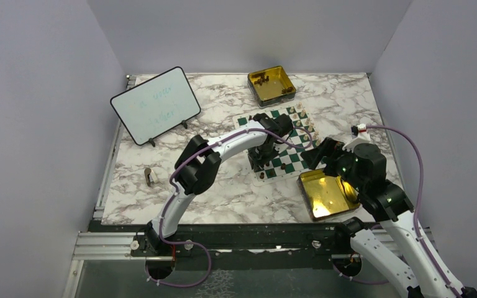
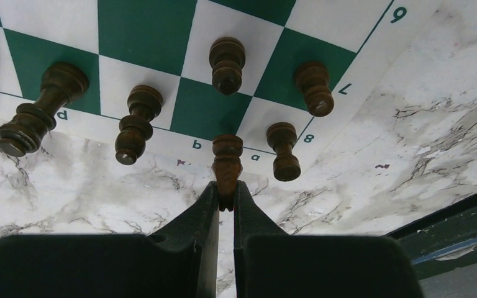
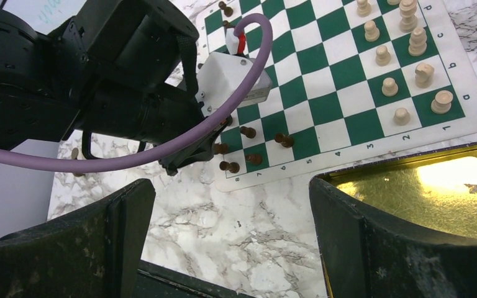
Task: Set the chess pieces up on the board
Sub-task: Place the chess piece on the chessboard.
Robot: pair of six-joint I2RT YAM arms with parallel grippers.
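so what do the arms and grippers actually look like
Both the left arm and right arm have white tubular links joined by bulky black joints, with a purple cable looping along each. The left gripper and right gripper are matte black, with two flat tapering fingers.

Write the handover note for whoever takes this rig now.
Left end effector: shut on a dark piece over the board's row-8 edge.
Right end effector: open, empty, by the near tin.
Done: cream pieces on rows 1 and 2; several dark pieces at the row-8 corner.
Left: set the held piece, then the dark ones in the far tin.
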